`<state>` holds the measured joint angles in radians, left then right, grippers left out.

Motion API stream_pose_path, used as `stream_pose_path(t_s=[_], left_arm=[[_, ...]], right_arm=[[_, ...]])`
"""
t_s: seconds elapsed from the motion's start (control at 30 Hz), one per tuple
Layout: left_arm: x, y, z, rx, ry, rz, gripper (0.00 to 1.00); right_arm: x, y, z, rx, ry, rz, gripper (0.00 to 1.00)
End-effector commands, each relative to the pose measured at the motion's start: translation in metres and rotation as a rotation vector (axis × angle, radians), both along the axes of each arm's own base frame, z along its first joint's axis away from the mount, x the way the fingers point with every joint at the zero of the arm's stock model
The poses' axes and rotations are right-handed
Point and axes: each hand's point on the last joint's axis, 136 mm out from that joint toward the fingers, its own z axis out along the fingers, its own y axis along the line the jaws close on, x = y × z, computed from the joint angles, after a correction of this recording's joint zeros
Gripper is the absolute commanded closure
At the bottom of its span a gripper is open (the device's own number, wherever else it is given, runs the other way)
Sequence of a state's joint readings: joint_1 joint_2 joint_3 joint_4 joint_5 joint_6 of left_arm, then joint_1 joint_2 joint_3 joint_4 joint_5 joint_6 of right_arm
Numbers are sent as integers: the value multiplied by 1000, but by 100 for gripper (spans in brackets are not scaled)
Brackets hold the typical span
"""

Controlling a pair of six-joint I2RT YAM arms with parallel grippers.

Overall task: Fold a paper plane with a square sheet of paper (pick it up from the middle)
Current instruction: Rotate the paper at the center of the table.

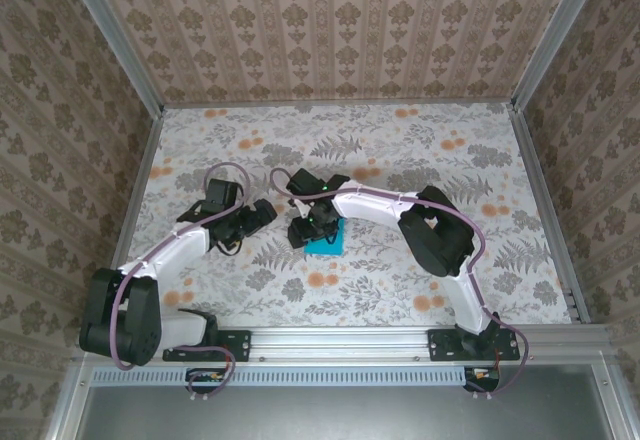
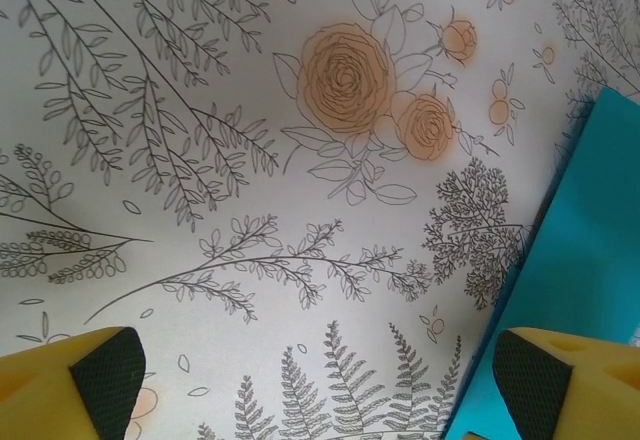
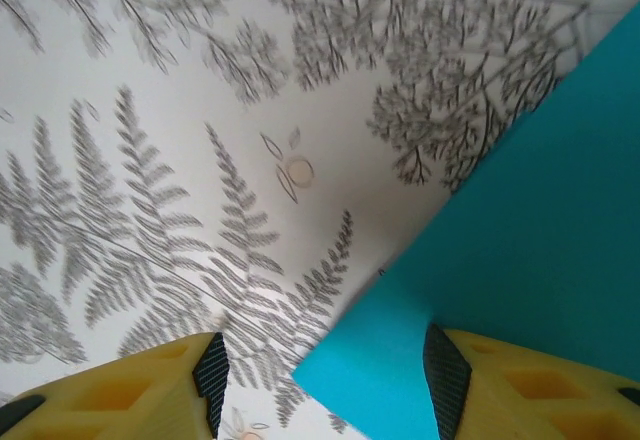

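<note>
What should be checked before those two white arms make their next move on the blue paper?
1. The teal-blue sheet of paper lies flat on the flower-patterned table: ok.
2. The left gripper is open, with nothing between its yellow fingers: ok.
3. The right gripper is partly open, not clamped on anything: ok.
4. The right gripper is lined up with the middle of the sheet: not ok, as a corner of the paper lies between its jaws.
5. The folds and centre crease are finished: cannot tell, since the arm covers part of the sheet from above and the wrist views show plain blue.
</note>
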<state>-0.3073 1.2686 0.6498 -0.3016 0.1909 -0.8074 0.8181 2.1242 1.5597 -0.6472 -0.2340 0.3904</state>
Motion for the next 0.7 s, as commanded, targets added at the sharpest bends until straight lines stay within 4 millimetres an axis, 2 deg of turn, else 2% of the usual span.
stream_pose_path(t_s=[0.0,0.2,0.33,0.5,0.53,0.57,0.67], left_arm=[[0,-7,1,-5,-8,-44,0],[1,-17,3,-18,-17,-74,0],[4,-32,7,-49,-37,-107,3],[6,-67,19,-124,-89,-192,18],[8,-73,22,-139,-100,-204,23],[3,-89,25,-153,-107,-250,27],[1,-118,30,-195,-128,-320,39]], right_arm=[[-13,-16,-3,9,28,98,41],[-33,-39,3,15,36,209,40],[-37,-48,20,42,-1,241,39],[-13,-58,64,226,-52,-5,33],[-6,-66,70,260,-63,-66,31],[0,-75,76,283,-72,-126,29],[10,-101,78,349,-51,-269,25]])
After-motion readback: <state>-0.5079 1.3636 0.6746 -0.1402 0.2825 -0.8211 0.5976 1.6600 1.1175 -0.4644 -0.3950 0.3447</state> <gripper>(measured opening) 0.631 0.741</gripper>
